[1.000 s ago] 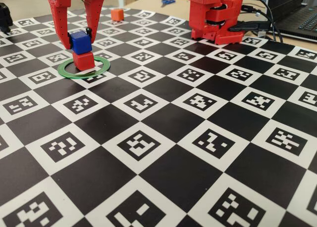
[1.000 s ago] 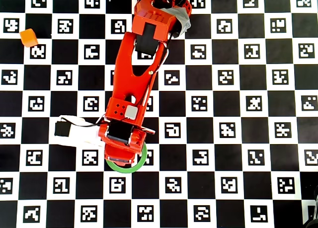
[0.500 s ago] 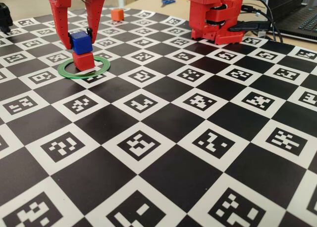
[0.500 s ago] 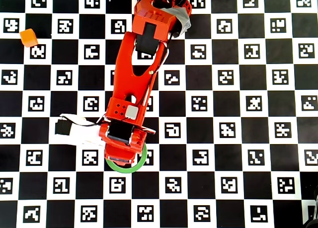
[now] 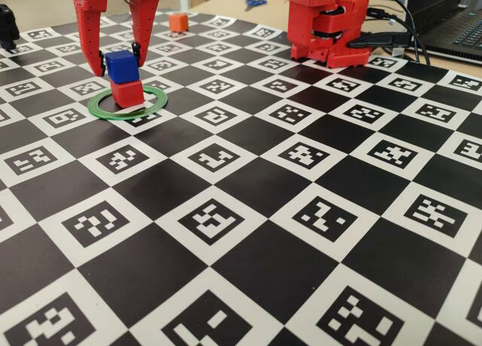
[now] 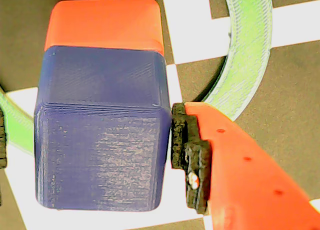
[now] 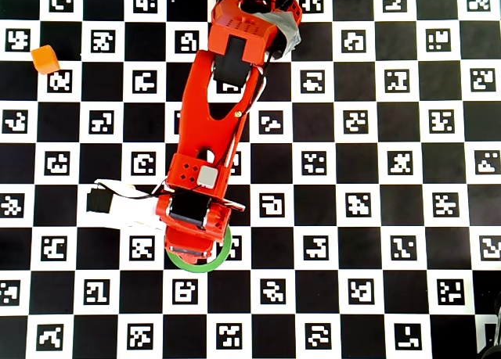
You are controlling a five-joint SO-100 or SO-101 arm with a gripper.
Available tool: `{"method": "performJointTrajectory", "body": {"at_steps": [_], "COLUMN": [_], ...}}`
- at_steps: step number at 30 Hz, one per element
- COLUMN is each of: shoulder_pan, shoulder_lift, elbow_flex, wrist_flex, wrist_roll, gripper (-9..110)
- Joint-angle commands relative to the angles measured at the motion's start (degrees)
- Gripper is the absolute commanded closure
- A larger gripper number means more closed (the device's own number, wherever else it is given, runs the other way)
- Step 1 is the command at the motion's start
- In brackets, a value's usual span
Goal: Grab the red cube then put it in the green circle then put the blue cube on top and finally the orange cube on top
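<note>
Blue cube (image 5: 121, 65) sits on top of the red cube (image 5: 126, 93), and that little stack stands inside the green circle (image 5: 126, 103) on the checkered bench (image 5: 301, 210). The claw (image 5: 115, 65) hangs spread around the blue cube: in the wrist view the dark pad on the right finger (image 6: 189, 155) sits just beside the cube's side, with what looks like a thin gap, and the other finger barely shows at the left edge.

Here is the danger. The blue cube rests slightly off-square on the red one in the fixed view, so any sideways drift as the arm lifts could let that close pad catch its face and tip the top cube off, or shove the whole stack out of the ring.

The orange cube (image 5: 178, 22) waits well apart at the far side, upper left in the overhead view (image 7: 45, 59), so the swing toward it needs a clean vertical exit first.
</note>
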Motion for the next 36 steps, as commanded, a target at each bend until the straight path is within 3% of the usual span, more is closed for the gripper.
{"method": "performJointTrajectory", "body": {"at_steps": [1,8,16,23,36], "shoulder_pan": [-0.8,-0.9,-0.8,-0.5,9.2], "shoulder_lift": [7.9,9.6,15.8,20.9,31.6], "elbow_flex": [-0.4,-0.6,-0.3,-0.6,-0.4], "wrist_flex": [0.6,2.2,4.7,7.3,15.0], "wrist_roll": [-0.4,-0.4,3.3,2.5,-13.0], "gripper": [74,71,60,58,58]}}
